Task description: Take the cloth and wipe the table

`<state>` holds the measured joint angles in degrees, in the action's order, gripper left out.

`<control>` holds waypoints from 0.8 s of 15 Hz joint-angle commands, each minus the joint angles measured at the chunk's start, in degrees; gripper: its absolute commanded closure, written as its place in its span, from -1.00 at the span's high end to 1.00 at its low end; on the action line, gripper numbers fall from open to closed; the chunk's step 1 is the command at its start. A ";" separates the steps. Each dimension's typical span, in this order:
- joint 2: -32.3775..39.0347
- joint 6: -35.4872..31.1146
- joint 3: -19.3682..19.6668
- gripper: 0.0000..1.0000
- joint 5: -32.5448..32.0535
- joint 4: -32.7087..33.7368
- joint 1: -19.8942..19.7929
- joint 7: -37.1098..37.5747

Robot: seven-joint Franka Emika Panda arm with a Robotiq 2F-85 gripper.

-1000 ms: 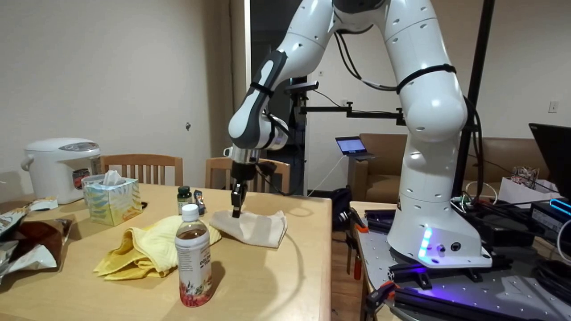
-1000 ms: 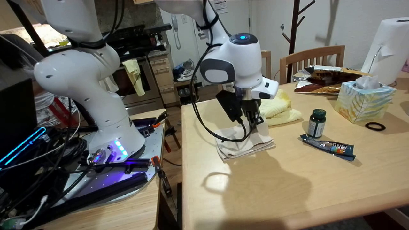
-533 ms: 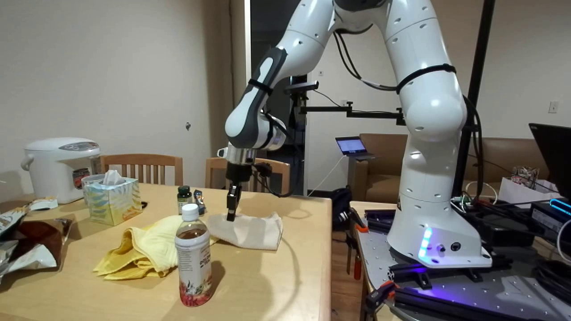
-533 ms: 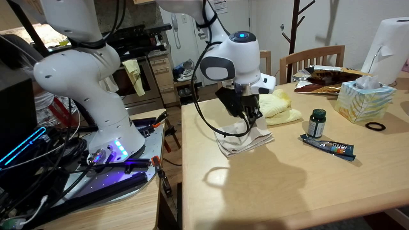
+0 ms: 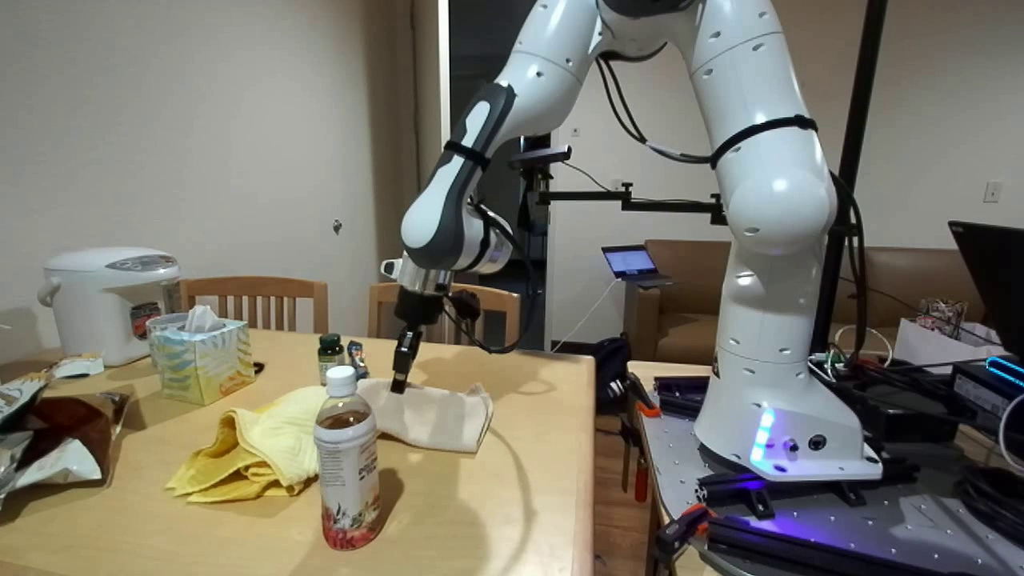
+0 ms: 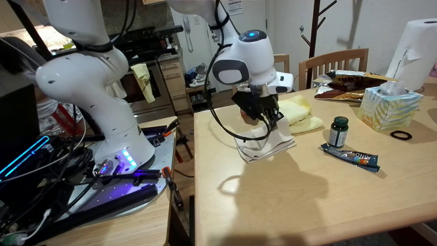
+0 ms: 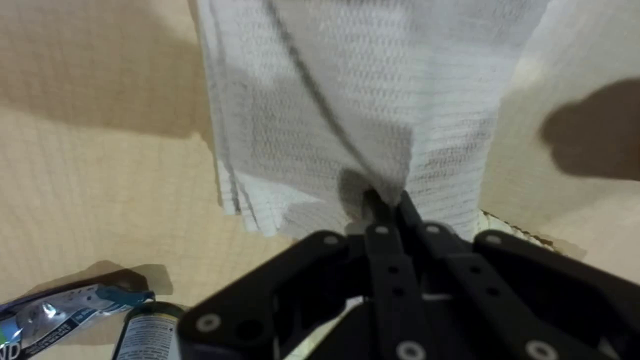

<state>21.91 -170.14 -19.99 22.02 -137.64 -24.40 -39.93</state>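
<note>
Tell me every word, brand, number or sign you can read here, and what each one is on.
"KIND": snack bar wrapper, in an exterior view.
"ND": the same wrapper, cut off by the wrist view's edge.
"CHOCOLATE", probably: smaller print on that wrapper, wrist view.
Too small or blurred to read: print on the green bottle, drink bottle, foil bag and water boiler; also the paper sheet and laptop screen.

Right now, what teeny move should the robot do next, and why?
Perhaps slide the cream-white folded cloth across the light wooden table toward the white robot base: the black gripper pinches a fold, and the crumpled yellow towel sits close at the cloth's pinched end.
</note>
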 commanded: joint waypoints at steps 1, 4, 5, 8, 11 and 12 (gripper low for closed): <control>0.10 -3.92 -0.27 -0.97 0.77 -2.34 -1.05 -0.81; 0.66 -5.36 0.52 -0.97 0.87 -4.30 -1.69 -0.89; 0.89 -5.79 0.33 -0.97 1.09 -4.60 -2.06 -0.96; 0.73 -3.72 1.31 -0.89 -0.02 -3.44 -0.82 0.00; 0.73 -3.71 1.30 -0.89 -0.02 -3.37 -0.72 0.01; 0.73 -3.71 1.30 -0.89 -0.02 -3.37 -0.72 0.00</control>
<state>22.64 -173.86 -18.69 22.00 -141.01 -25.12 -39.92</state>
